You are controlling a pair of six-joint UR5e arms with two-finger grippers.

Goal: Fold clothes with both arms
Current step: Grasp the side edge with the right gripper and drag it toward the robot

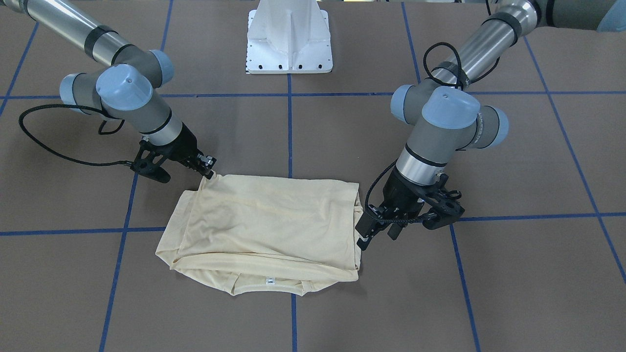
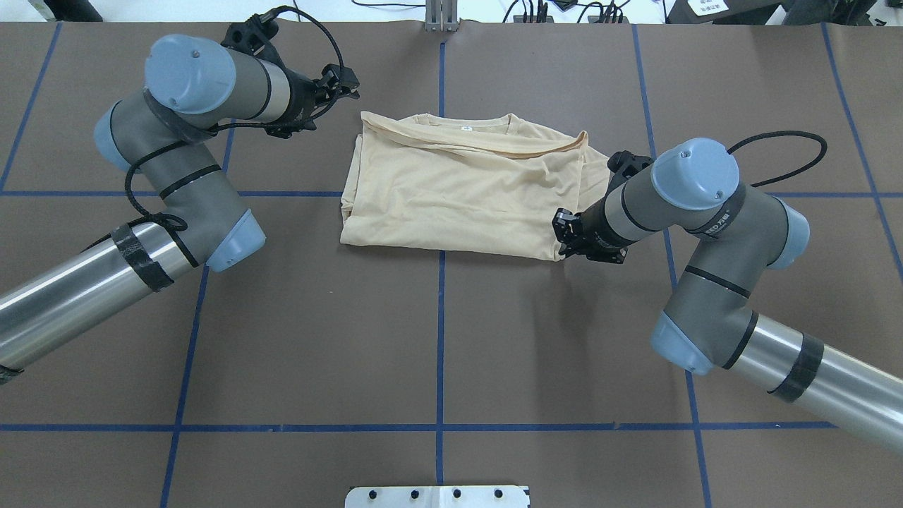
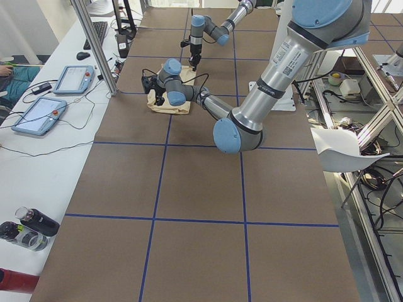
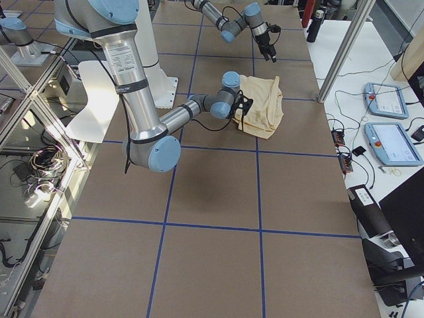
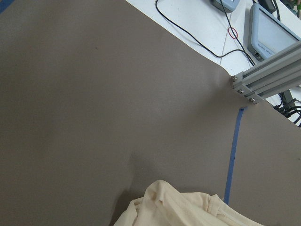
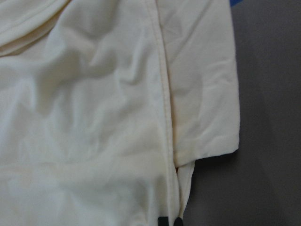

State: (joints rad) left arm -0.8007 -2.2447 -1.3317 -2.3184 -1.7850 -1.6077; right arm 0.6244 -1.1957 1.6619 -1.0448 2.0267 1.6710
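Over table [image 2: 437,339] left half: left gripper [image 1: 377,238] just beside shirt [image 2: 458,190] edge, jaws parted, holding nothing. Centre: shirt lies folded flat, neck label [image 2: 465,128] toward far side. Right: right gripper [image 1: 210,170] clenched on shirt's near corner, fingertips [image 6: 164,220] pressed together on hem.

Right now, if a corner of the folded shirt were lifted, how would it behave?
Probably floppy: the shirt lies in soft, wrinkled layers and should sag. Likely light: the fabric looks thin. Its layers may slip apart; their edges sit uneven.
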